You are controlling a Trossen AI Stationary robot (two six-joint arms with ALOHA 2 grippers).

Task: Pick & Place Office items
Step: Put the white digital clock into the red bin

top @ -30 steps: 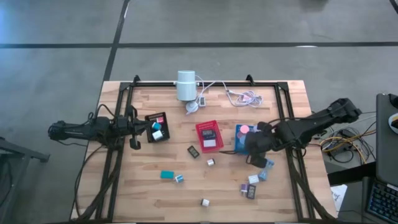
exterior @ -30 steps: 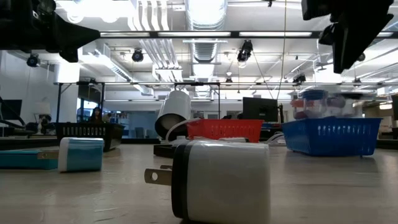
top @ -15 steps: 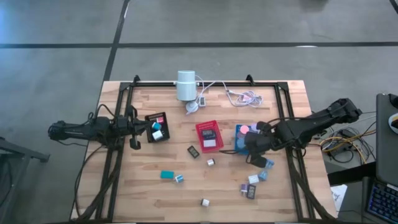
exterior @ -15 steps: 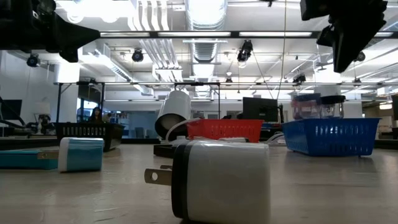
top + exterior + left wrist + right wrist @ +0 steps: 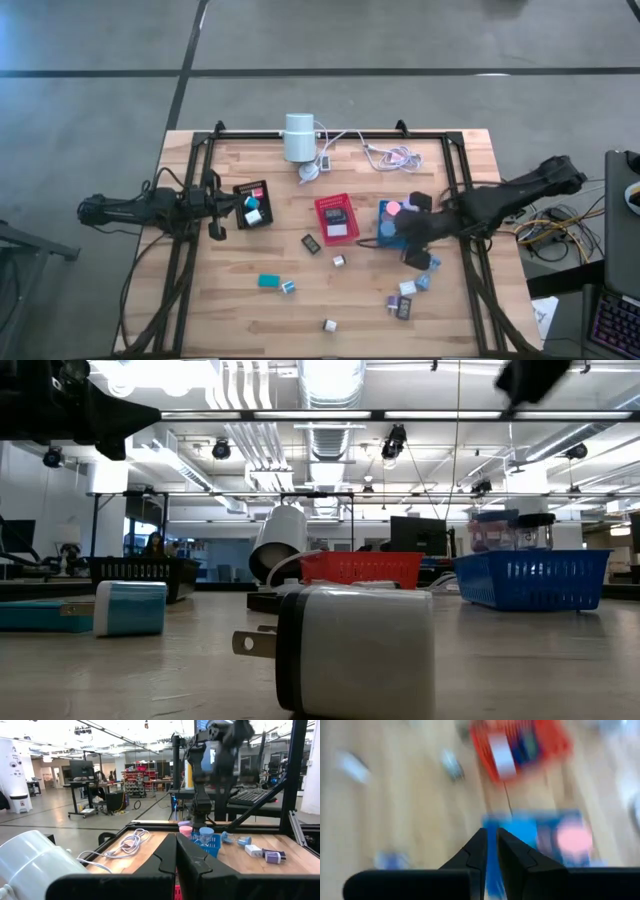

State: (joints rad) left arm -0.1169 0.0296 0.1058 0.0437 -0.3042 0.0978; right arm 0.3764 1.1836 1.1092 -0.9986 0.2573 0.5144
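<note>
Counter [image 5: 240,310], wood, seen from above. Blue tray [image 5: 384,232] at approx. 3 o'clock of centre; pink disc [image 5: 394,209] and lilac disc [image 5: 388,228] lodged inside. Red tray [image 5: 334,218] at centre, black tray [image 5: 251,203] at 9 o'clock. Loose office items scattered at 4–8 o'clock: teal block [image 5: 268,281], white plug [image 5: 329,325], small pcs [image 5: 406,298] near 4 o'clock.

Right tool [image 5: 422,258]: fingers pressed together, nothing seen pinched, moving above the blue tray.

Left tool [image 5: 216,213]: pressed together, parked beside the black tray.

Step judged: betw. placements. Next: right tool to be spread and lowered onto a loose pc. nearby.
</note>
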